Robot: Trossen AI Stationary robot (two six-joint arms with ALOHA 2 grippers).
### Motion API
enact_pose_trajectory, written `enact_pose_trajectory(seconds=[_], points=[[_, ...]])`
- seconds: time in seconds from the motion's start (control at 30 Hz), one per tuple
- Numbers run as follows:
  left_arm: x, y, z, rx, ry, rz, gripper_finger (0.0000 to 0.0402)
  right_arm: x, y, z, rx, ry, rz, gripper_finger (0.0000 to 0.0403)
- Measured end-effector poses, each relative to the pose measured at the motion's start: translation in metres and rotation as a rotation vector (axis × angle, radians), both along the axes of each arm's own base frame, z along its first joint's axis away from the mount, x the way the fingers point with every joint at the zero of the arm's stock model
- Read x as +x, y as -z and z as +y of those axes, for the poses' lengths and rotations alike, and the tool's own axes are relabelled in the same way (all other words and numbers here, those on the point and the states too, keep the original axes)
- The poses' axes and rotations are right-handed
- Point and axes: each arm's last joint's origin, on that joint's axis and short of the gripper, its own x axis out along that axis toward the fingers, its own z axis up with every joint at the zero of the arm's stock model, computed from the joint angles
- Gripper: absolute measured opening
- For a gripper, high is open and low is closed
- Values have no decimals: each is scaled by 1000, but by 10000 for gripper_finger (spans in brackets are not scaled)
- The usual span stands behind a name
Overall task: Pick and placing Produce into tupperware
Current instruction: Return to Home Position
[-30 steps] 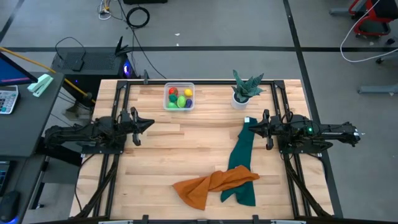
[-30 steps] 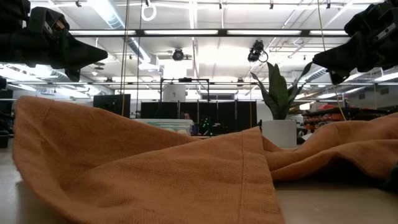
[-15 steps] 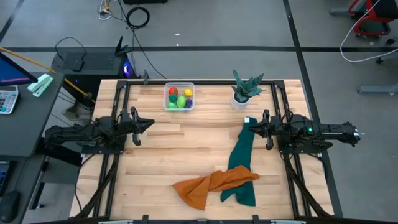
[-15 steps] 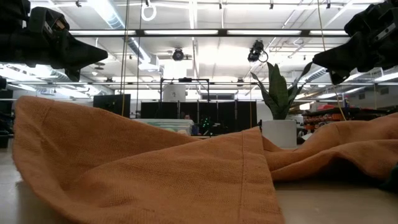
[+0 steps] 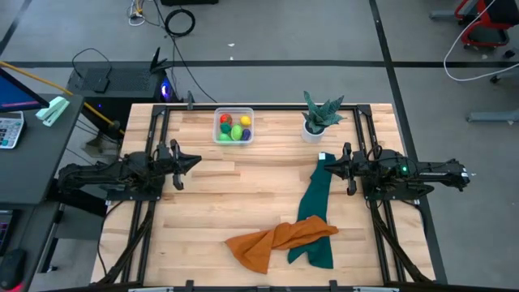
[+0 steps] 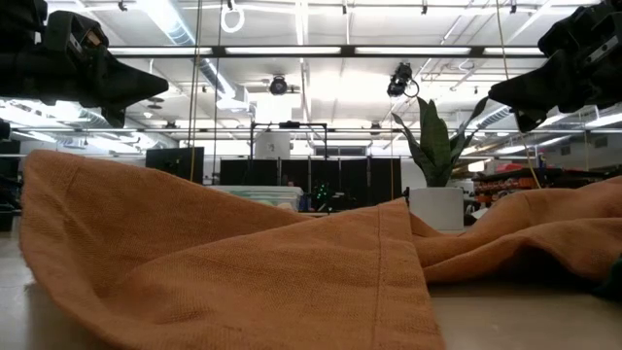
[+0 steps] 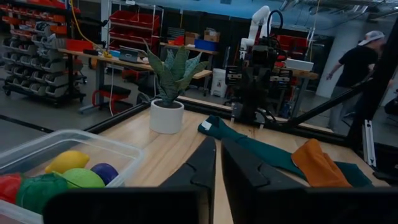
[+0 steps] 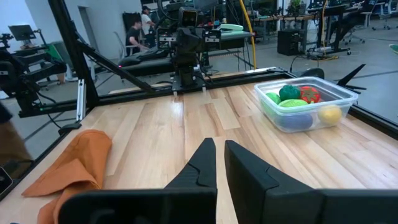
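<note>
left arm [image 5: 113,173], right arm [image 5: 405,172]: black | jaws: black, tapered wedges

- Ahead of the left gripper [image 5: 190,160], bare table [image 5: 251,182] ran open across to the right gripper [image 5: 328,168].
- Green cloth [image 5: 315,207] lay beneath the right gripper's tip, trailing off to its side.
- Orange cloth [image 5: 272,239] was bunched over that cloth's far end, well apart from both grippers.
- Tupperware [image 5: 233,126] stood off the left gripper's line; potted plant [image 5: 316,118] stood near the right gripper.

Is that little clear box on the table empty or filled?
Filled. The tupperware holds the produce: red, yellow, purple and green pieces show through its clear walls.
</note>
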Motion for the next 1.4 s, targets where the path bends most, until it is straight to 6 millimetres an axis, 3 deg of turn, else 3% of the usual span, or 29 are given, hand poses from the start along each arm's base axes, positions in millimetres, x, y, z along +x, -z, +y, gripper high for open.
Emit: enact_pose_trajectory(seconds=[1.4], points=[[0, 0, 0, 0, 0, -6, 29, 0, 0, 0, 0, 0, 0, 1]])
